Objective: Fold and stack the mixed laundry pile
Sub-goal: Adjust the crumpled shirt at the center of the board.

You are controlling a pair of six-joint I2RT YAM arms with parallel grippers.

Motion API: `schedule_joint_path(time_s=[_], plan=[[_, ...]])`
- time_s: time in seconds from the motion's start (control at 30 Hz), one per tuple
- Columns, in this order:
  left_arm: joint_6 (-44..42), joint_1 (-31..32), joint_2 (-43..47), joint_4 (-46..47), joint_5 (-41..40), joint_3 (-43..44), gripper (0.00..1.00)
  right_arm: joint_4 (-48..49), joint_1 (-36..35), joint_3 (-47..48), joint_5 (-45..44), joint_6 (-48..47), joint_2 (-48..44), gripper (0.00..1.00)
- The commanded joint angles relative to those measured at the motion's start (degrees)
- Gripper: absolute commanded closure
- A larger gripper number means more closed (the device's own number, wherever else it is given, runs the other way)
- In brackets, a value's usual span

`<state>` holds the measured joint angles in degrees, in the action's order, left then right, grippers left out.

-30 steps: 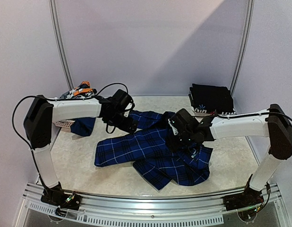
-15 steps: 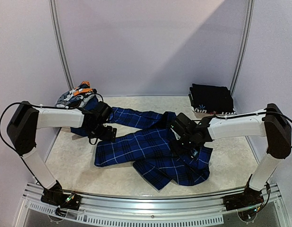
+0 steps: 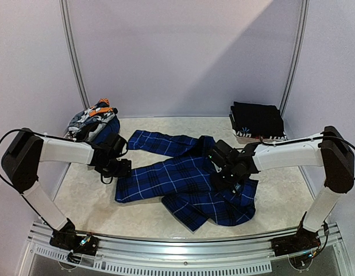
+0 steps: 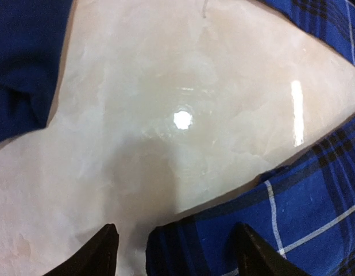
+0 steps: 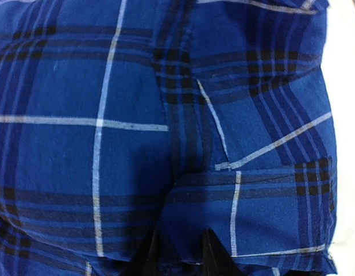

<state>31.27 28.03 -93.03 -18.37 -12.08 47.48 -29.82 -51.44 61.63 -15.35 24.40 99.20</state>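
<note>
Blue plaid shirt (image 3: 177, 181): left gripper (image 4: 176, 253) now at its hem, jaws apart (nothing gripped yet); right gripper (image 5: 178, 256) still closing on a cloth pinch. Fold likely starting.

Shirt (image 3: 183, 184): blue plaid, black bands and thin white lines; bench (image 3: 85, 195) cream, marbled; stack (image 3: 257, 119) black; pile (image 3: 92, 118) grey, white, orange.

Setting: robotics lab test cell. Evidence: two white-and-black arms, left arm (image 3: 62, 150) and right arm (image 3: 286, 154), bolted to an aluminium rail (image 3: 183, 244) at the near edge of a marble-look tabletop (image 3: 85, 195); plain pale backdrop (image 3: 183, 52); straight metal uprights (image 3: 74, 57) framing the enclosure.
</note>
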Motion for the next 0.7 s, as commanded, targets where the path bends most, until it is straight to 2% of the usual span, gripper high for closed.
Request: schedule_joint_path(time_s=[0.0, 0.07, 0.2, 0.23, 0.67], plan=[[0.7, -1.3, -2.0, 6.9, 2.8, -1.0, 0.38, -2.1, -0.3, -1.1, -2.4, 0.6, 0.5, 0.83], [0.6, -1.6, -3.3, 8.5, 4.2, -1.1, 0.61, -2.2, -0.3, -1.0, -3.0, 0.4, 0.5, 0.88], [0.6, -1.7, -3.7, 10.7, 5.6, -1.5, 0.95, -2.8, -0.3, -0.6, -4.2, 0.5, 0.3, 0.98], [0.5, -1.7, -3.4, 10.7, 5.3, -1.5, 1.0, -2.9, -0.3, -0.6, -4.5, 0.5, 0.1, 1.0], [-2.1, -1.7, 4.4, 7.2, 0.7, 0.0, 1.0, -5.6, 1.8, 0.8, -13.1, 1.1, -7.8, 1.0]])
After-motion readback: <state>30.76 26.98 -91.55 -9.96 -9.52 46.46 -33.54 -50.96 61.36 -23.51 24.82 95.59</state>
